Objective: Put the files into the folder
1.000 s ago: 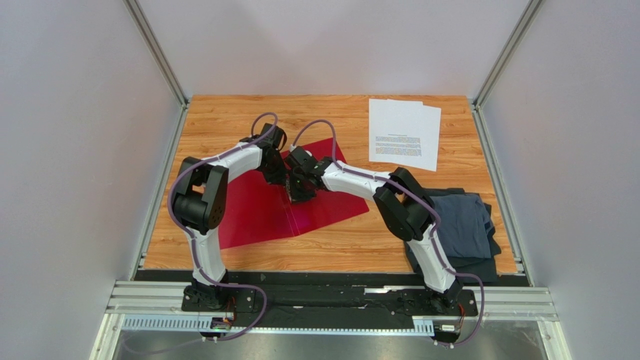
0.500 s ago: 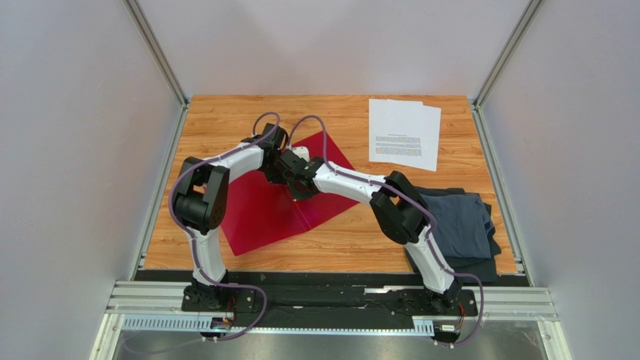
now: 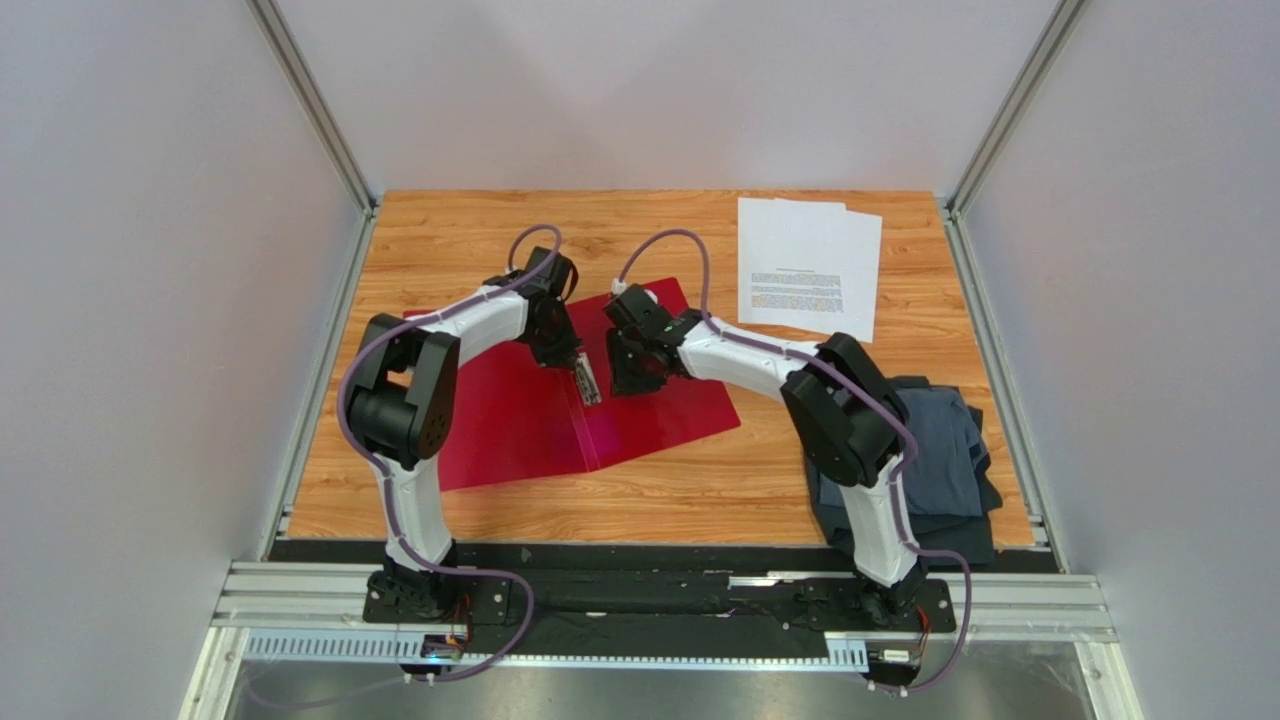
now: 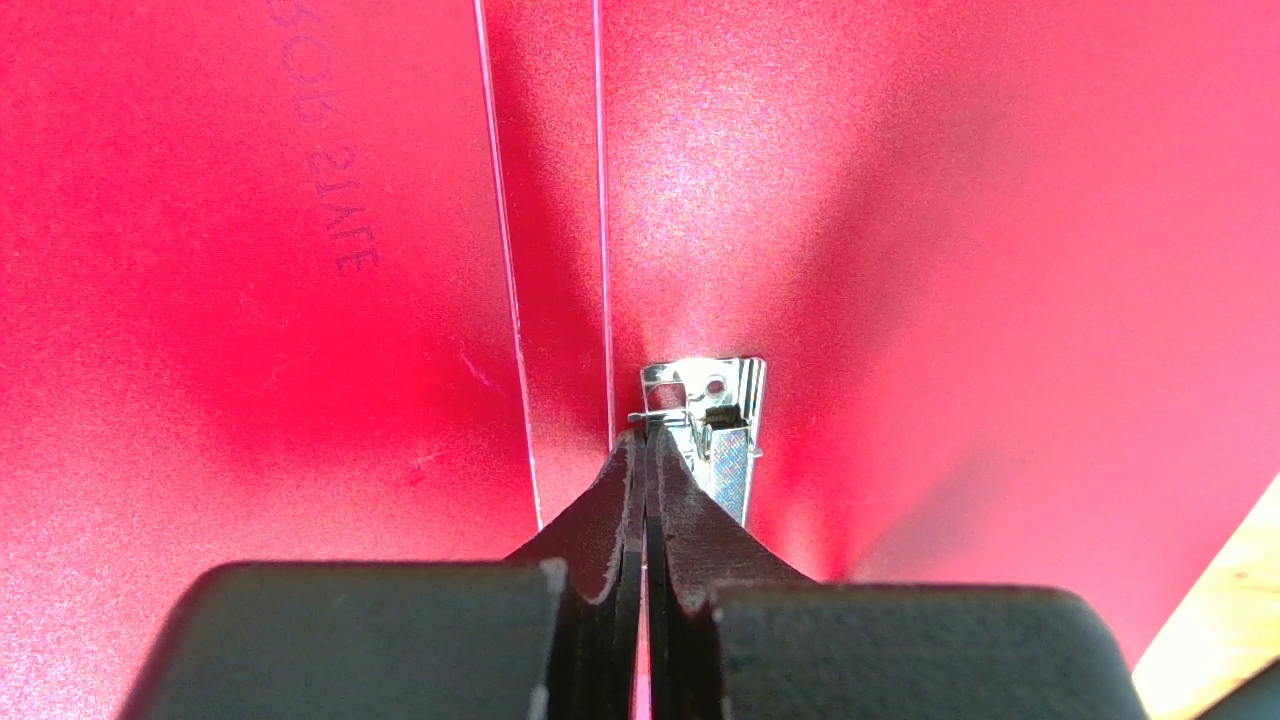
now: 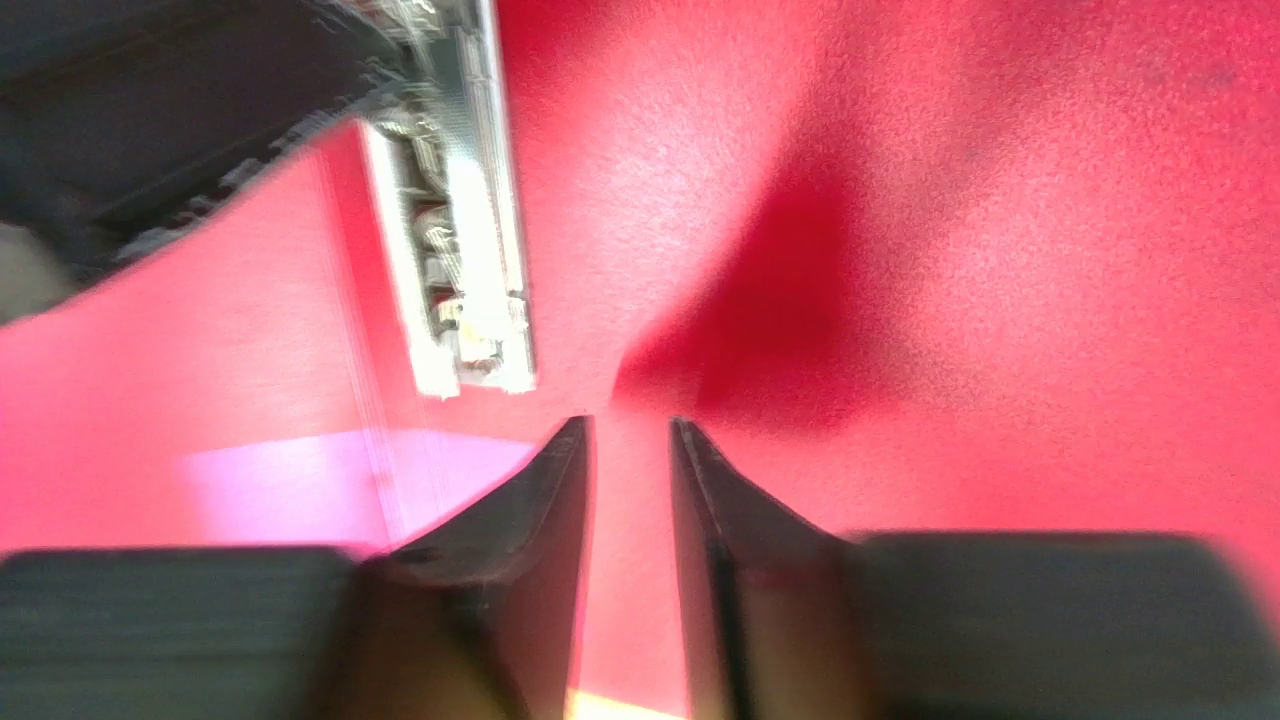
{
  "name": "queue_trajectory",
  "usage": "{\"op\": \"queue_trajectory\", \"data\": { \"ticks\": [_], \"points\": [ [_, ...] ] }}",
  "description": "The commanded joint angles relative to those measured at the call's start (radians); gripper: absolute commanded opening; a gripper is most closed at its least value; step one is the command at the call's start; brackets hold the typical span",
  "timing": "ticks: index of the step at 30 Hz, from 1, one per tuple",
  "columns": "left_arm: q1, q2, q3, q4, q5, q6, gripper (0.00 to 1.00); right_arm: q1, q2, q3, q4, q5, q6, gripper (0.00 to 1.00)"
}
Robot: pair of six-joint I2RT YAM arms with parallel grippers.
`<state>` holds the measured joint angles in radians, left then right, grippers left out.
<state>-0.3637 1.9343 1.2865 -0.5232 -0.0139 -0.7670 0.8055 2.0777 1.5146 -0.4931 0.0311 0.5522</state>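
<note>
The red folder [image 3: 511,428] lies open on the wooden table, its metal clip [image 4: 706,413] by the spine. My left gripper [image 4: 648,438] is shut, its tips right at the clip's near end; whether they pinch any part of it I cannot tell. Just right of the clip [image 5: 451,225], my right gripper [image 5: 628,435] hovers over the folder's right leaf. Its jaws are slightly open with nothing between them. From the top both grippers, left [image 3: 586,387] and right [image 3: 627,378], are close together at the folder's middle. The files [image 3: 807,266], two overlapping white printed sheets, lie at the back right.
A dark grey-blue folded cloth [image 3: 924,450] lies at the right front, partly under the right arm. Grey walls with metal rails enclose the table on three sides. Bare wood shows along the front edge [image 3: 661,510].
The right gripper has pulled away to the right of the clip and opened its jaws a little. The folder shifted and then settled flat again. The left gripper stayed shut at the clip.
</note>
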Motion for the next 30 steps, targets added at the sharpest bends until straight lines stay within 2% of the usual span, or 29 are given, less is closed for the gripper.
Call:
{"op": "queue_trajectory", "data": {
  "ticks": [1,4,8,13,18,21,25,27,30],
  "points": [
    [-0.017,0.055,-0.062,-0.112,0.026,0.023,0.00,-0.040,-0.068,-0.028,0.235,-0.302,0.040,0.39],
    [-0.017,0.037,-0.069,-0.112,0.025,0.006,0.00,-0.038,-0.032,-0.040,0.293,-0.388,0.061,0.41],
    [-0.017,0.022,-0.073,-0.121,0.045,-0.018,0.00,-0.035,0.004,-0.040,0.324,-0.416,0.072,0.37],
    [-0.017,0.011,-0.088,-0.123,0.048,-0.038,0.00,-0.034,0.018,-0.051,0.315,-0.390,0.057,0.34],
    [-0.017,0.002,-0.101,-0.129,0.046,-0.048,0.00,-0.014,-0.002,-0.090,0.257,-0.310,0.011,0.38],
    [-0.017,-0.003,-0.102,-0.129,0.042,-0.052,0.00,-0.009,-0.007,-0.116,0.271,-0.307,0.008,0.37],
    [-0.017,-0.009,-0.104,-0.133,0.035,-0.054,0.00,-0.009,-0.004,-0.145,0.297,-0.324,0.017,0.32],
    [-0.017,-0.011,-0.107,-0.135,0.034,-0.055,0.00,-0.008,-0.005,-0.146,0.309,-0.332,0.026,0.21],
    [-0.017,-0.017,-0.108,-0.136,0.032,-0.058,0.00,-0.011,0.002,-0.146,0.320,-0.350,0.041,0.16]
  ]
}}
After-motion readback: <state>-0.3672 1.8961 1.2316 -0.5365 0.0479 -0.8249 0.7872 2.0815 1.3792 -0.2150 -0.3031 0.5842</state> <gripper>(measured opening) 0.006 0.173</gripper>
